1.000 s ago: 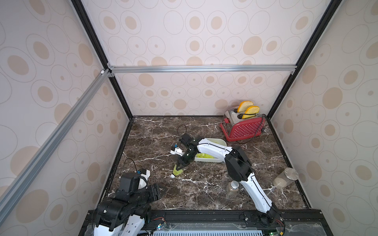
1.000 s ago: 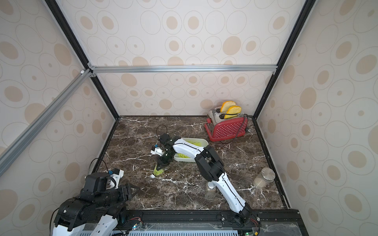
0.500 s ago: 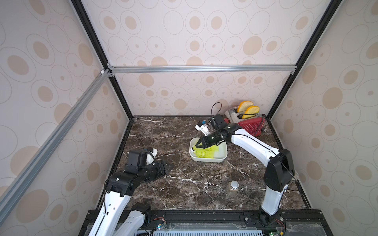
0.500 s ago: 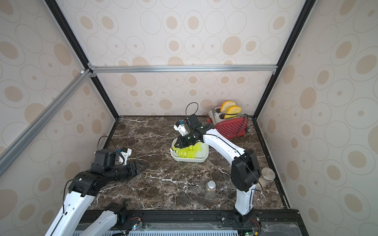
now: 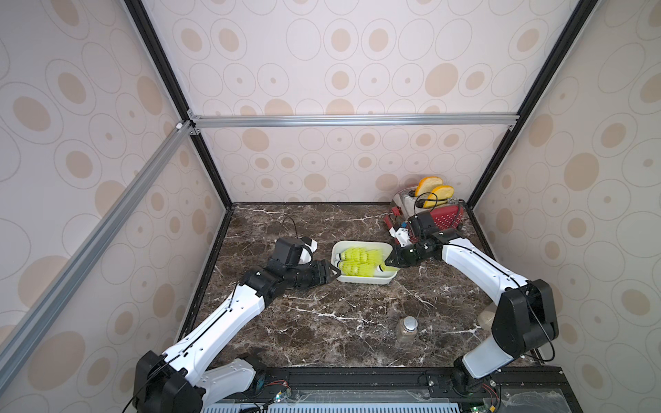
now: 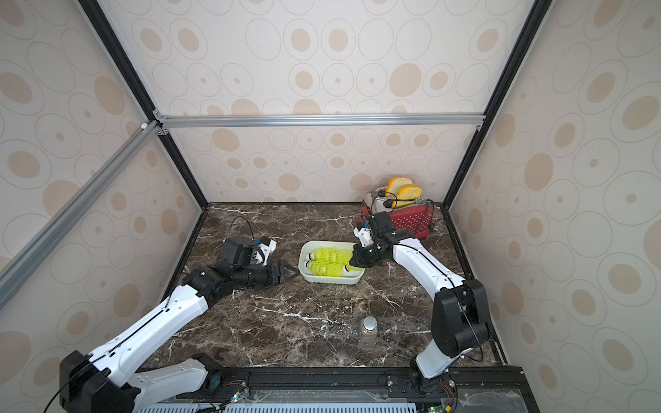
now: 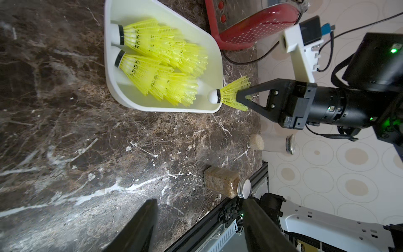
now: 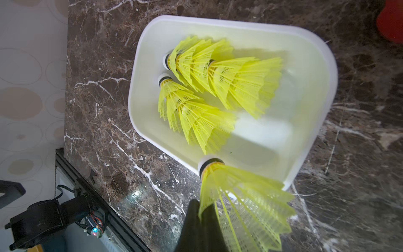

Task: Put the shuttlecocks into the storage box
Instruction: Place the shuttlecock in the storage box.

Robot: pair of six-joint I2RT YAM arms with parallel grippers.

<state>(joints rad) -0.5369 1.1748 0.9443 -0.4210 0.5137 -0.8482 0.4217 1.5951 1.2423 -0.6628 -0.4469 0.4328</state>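
Note:
The storage box [image 5: 362, 280] [image 6: 331, 279] is a shallow white tub in the middle of the marble table. Several neon yellow shuttlecocks [image 5: 357, 262] [image 6: 326, 262] lie nested in two rows inside it. My right gripper [image 5: 390, 262] [image 7: 241, 96] hangs at the box's right end, shut on the skirt of one shuttlecock [image 7: 230, 95] [image 8: 244, 203]. That one's white tip points into the box. My left gripper [image 5: 333, 273] [image 7: 199, 203] sits just left of the box, open with nothing between its fingers.
A red toaster [image 5: 443, 216] with two bread slices stands at the back right, close behind my right wrist. A small jar with a silver lid [image 5: 407, 328] [image 7: 226, 185] stands near the front. Another clear jar [image 7: 272, 144] is by the right wall.
My right gripper has gone from the table left of the box, across it, to its right end with a shuttlecock. My left arm has reached from the front edge to the box's left side.

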